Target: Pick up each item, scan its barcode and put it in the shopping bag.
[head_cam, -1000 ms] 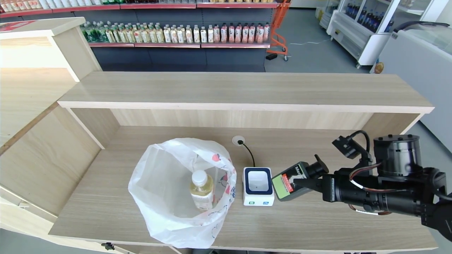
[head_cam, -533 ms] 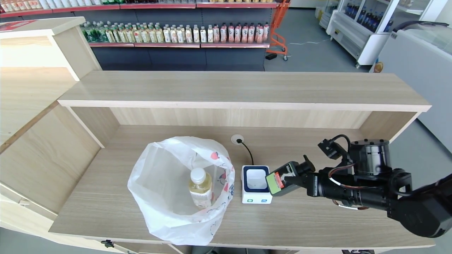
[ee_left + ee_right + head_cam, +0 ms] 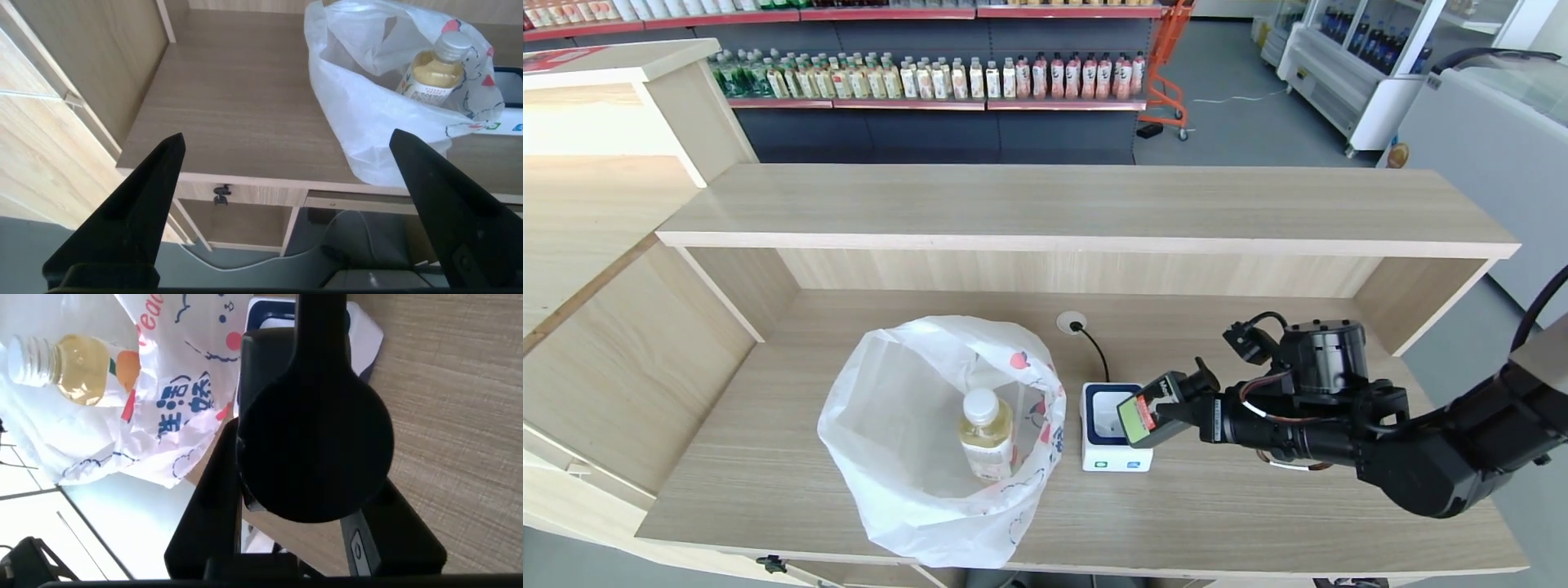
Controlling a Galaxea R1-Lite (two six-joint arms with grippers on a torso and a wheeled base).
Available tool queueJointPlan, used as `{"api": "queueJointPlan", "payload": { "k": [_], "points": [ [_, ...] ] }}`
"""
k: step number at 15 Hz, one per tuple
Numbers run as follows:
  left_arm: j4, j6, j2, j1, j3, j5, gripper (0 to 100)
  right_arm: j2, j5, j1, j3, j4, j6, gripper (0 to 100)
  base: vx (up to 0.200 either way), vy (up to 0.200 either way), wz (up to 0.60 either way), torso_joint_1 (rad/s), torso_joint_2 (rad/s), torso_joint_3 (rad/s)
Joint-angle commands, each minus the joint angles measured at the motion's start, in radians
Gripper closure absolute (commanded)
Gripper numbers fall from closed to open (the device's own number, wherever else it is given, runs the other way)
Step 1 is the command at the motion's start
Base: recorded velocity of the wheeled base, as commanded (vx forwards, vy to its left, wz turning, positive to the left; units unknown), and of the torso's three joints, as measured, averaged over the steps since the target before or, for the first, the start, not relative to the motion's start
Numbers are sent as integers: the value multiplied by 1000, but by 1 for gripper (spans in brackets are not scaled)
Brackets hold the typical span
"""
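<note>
While right fingers (image 3: 1181, 409) clamp one pump bottle over one scanner (image 3: 1107, 465), left fingers (image 3: 131, 220) gape empty.

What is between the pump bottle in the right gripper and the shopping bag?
The barcode scanner, in the head view; the pump bottle overlaps its right edge, and the shopping bag sits beside its left.

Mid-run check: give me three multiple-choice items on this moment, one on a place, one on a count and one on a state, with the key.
1. Where is the pump bottle?
A on the floor
B held over the scanner
C on the counter's top ledge

2. How many bottles are in the bag?
A none
B three
C one

3. The left gripper is:
A open
B shut on the bag
C shut on the pump bottle

Key:
1 B, the right gripper holds it above the scanner.
2 C, just one stands inside.
3 A, its fingers are spread with nothing between.
</note>
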Motion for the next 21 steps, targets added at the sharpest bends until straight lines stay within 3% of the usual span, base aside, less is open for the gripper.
{"api": "queueJointPlan", "payload": {
  "k": [1, 14, 16, 19, 21],
  "points": [
    [0, 0, 0, 0, 0, 0, 0, 39, 0, 12, -28, 0, 10, 100, 0, 0, 0, 0, 0, 0],
    [0, 0, 0, 0, 0, 0, 0, 81, -6, 48, -73, -16, 22, 100, 0, 0, 0, 0, 0, 0],
    [0, 0, 0, 0, 0, 0, 0, 1, -7, 48, -74, -19, 49, 100, 0, 0, 0, 0, 0, 0],
    [0, 0, 0, 0, 0, 0, 0, -166, -53, 43, 6, -20, -92, 100, 0, 0, 0, 0, 0, 0],
    [-2, -3, 0, 0, 0, 0, 0, -266, -57, 43, 59, -17, -102, 100, 0, 100, 0, -1, 4, -1]
  ]
}}
